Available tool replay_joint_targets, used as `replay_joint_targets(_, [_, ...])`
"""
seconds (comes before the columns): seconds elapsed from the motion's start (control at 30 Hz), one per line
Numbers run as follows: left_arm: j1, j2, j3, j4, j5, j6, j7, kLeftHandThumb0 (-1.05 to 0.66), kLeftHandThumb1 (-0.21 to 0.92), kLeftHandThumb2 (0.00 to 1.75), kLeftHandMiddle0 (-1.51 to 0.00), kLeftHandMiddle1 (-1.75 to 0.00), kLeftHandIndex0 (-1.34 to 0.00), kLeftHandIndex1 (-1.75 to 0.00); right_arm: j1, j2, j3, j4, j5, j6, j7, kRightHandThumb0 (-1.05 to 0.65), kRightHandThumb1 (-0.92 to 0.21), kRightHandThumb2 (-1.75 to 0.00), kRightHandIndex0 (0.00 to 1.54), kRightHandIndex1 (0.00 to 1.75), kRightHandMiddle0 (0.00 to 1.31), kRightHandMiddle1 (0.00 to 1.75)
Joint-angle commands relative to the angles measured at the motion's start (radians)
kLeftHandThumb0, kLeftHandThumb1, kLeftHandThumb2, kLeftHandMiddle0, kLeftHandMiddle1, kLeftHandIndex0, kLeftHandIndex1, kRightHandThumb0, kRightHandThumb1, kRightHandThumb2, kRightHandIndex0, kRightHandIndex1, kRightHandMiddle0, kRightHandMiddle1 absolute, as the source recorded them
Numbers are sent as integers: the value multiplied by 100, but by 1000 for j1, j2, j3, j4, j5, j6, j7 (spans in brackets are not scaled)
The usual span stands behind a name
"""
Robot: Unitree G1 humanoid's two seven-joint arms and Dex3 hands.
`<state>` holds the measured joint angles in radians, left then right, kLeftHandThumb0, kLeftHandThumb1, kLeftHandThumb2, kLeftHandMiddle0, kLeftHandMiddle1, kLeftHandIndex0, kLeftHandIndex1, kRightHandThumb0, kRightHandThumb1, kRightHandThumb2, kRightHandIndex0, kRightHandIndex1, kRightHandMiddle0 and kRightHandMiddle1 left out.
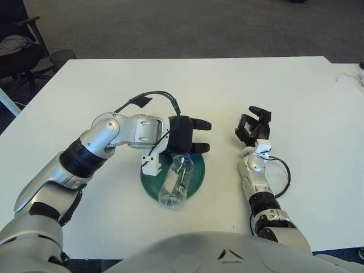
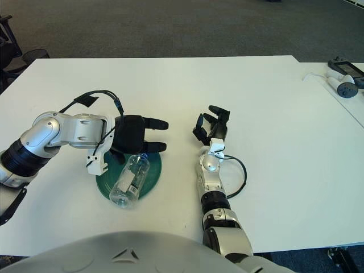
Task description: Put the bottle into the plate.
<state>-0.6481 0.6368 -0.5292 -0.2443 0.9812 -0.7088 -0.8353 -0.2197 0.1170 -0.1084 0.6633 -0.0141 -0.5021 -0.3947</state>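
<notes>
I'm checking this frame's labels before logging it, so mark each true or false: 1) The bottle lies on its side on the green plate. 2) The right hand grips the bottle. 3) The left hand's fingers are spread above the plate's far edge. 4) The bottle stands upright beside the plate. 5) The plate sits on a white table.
1) True: the bottle lies on its side on the plate, its base overhanging the near rim.
2) False: the right hand is apart from the bottle, to the plate's right.
3) True: the left hand holds nothing.
4) False: it lies on the plate.
5) True: the table is white.
</notes>
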Motion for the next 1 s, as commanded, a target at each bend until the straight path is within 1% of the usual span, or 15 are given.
replay_joint_targets(0.0, [-109, 35, 33, 46, -82, 3, -57, -105, 92, 113, -6, -1, -1, -22, 106, 34, -8, 64, 23, 90, 16, -41, -62, -95, 21, 112, 4, 148])
replay_joint_targets(0.13, [-190, 65, 75, 94, -194, 22, -110, -105, 92, 115, -8, -2, 0, -27, 107, 39, -6, 69, 18, 84, 22, -40, -62, -96, 21, 114, 3, 148])
replay_joint_targets(0.23, [-200, 91, 126, 109, -232, 47, -95, -105, 92, 116, -9, -2, 0, -27, 103, 39, -3, 85, 13, 75, 27, -40, -62, -96, 20, 118, 3, 149])
replay_joint_targets(0.3, [-183, 97, 162, 118, -223, 64, -48, -105, 92, 116, -9, -2, 0, -26, 102, 36, 0, 93, 10, 70, 31, -41, -61, -96, 21, 119, 3, 151])
replay_joint_targets(0.33, [-168, 106, 190, 129, -217, 66, -3, -105, 92, 116, -10, -2, 0, -25, 101, 36, 3, 99, 5, 66, 32, -41, -61, -96, 21, 120, 3, 152])
replay_joint_targets(0.43, [-140, 124, 240, 149, -201, 67, 89, -105, 92, 115, -10, -2, 0, -24, 99, 37, 7, 105, -1, 58, 32, -41, -61, -96, 21, 123, 2, 155])
replay_joint_targets(0.47, [-115, 126, 271, 148, -187, 84, 139, -105, 92, 115, -11, -2, 0, -24, 101, 38, 9, 101, -4, 59, 31, -41, -61, -96, 21, 123, 2, 156])
replay_joint_targets(0.5, [-73, 124, 320, 148, -171, 120, 206, -105, 92, 116, -11, -3, 0, -25, 103, 39, 13, 95, -5, 63, 32, -39, -72, -80, 21, 124, 8, 163])
replay_joint_targets(0.57, [-22, 123, 374, 144, -154, 163, 284, -103, 92, 117, -14, -4, 0, -30, 108, 41, 18, 85, -7, 68, 33, -37, -84, -63, 22, 126, 15, 170])
replay_joint_targets(0.67, [44, 109, 433, 154, -135, 230, 387, -100, 92, 117, -16, -4, 0, -37, 113, 43, 23, 73, -3, 83, 40, -35, -89, -55, 22, 126, 18, 173])
replay_joint_targets(0.77, [90, 85, 471, 175, -135, 297, 477, -96, 92, 118, -18, -5, 0, -44, 119, 44, 25, 62, -2, 99, 47, -35, -91, -52, 22, 127, 19, 174])
replay_joint_targets(0.8, [106, 65, 488, 190, -147, 324, 516, -96, 92, 118, -18, -5, 0, -46, 122, 45, 26, 58, -2, 104, 49, -35, -91, -52, 22, 127, 19, 174])
replay_joint_targets(0.87, [138, -6, 543, 244, -221, 387, 604, -90, 92, 117, -21, -6, 0, -57, 126, 46, 29, 51, -2, 116, 54, -35, -92, -52, 22, 126, 19, 174])
replay_joint_targets(0.9, [148, -42, 569, 265, -265, 419, 634, -89, 92, 116, -21, -6, 0, -59, 129, 46, 30, 49, -2, 120, 58, -35, -92, -52, 21, 126, 19, 174])
replay_joint_targets(0.97, [157, -82, 601, 283, -324, 464, 664, -85, 92, 115, -24, -7, 0, -66, 132, 46, 31, 46, -2, 123, 61, -35, -92, -51, 21, 126, 19, 175])
